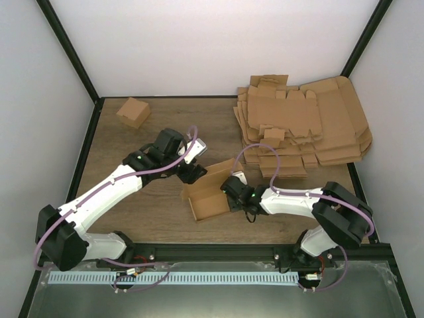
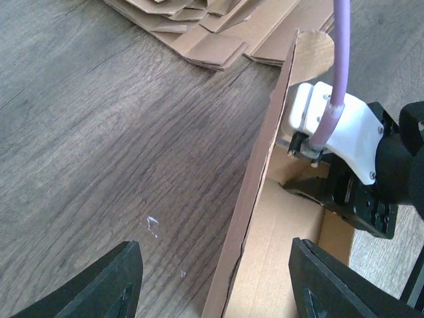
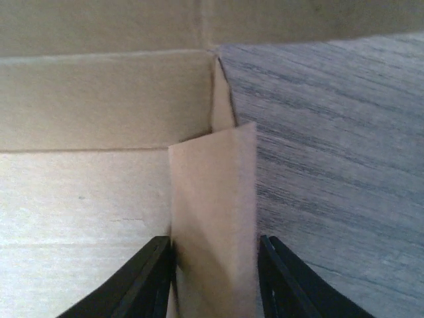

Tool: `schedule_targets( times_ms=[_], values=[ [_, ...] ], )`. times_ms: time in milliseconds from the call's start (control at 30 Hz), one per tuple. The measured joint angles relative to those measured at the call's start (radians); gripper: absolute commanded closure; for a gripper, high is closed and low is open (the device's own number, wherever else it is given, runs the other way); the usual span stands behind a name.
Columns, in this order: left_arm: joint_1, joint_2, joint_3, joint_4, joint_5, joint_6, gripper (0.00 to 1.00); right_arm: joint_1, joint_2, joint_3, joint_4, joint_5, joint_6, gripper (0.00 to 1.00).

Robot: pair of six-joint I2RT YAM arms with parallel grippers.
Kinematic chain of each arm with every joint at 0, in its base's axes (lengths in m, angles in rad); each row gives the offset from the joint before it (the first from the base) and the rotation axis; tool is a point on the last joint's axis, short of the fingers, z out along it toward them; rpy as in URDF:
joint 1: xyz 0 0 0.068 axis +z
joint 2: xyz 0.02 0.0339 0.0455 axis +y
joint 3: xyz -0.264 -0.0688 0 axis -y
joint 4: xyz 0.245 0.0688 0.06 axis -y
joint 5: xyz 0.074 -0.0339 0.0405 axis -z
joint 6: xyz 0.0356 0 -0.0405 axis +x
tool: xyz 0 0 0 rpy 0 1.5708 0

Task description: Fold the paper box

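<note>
The paper box [image 1: 207, 199] lies mid-table as a half-formed brown tray with raised walls. My left gripper [image 1: 191, 173] is at its far left corner. In the left wrist view it stands open [image 2: 222, 285], with its fingers on either side of the box's upright wall [image 2: 255, 179] and not touching it. My right gripper [image 1: 231, 191] reaches into the tray's right end. In the right wrist view an upright end flap [image 3: 213, 199] fills the gap of that gripper [image 3: 215, 278], and both fingers stand open on either side of it. The tray floor [image 3: 79, 218] is to the left of the flap.
A small folded brown box [image 1: 133, 111] sits at the far left corner. A spread pile of flat cardboard blanks [image 1: 305, 122] covers the far right, and its near edge shows in the left wrist view [image 2: 218, 26]. White walls enclose the wooden table [image 1: 132, 218].
</note>
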State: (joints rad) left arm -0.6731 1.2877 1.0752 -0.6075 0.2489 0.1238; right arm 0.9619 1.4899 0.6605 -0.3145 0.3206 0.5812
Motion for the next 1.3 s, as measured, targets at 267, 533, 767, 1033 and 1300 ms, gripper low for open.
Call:
schedule_targets(
  times_ms=[267, 533, 767, 1033, 1300],
  values=[
    [0.000, 0.000, 0.003, -0.001, -0.013, 0.000, 0.34, 0.002, -0.119, -0.005, 0.003, -0.031, -0.005, 0.51],
    [0.000, 0.000, 0.021, 0.000, -0.018, -0.009, 0.35, 0.002, -0.121, -0.004, -0.050, -0.026, 0.006, 0.63],
    [0.000, 0.073, 0.055, 0.000, 0.014, 0.000, 0.35, 0.002, -0.113, -0.004, -0.048, -0.048, -0.003, 0.78],
    [0.002, 0.202, 0.138, -0.010, 0.022, 0.007, 0.37, 0.002, -0.065, -0.003, -0.042, -0.032, 0.009, 0.99],
    [0.063, 0.202, 0.221, -0.011, 0.139, -0.024, 0.38, 0.003, -0.056, -0.003, -0.022, 0.029, 0.024, 0.99]
  ],
)
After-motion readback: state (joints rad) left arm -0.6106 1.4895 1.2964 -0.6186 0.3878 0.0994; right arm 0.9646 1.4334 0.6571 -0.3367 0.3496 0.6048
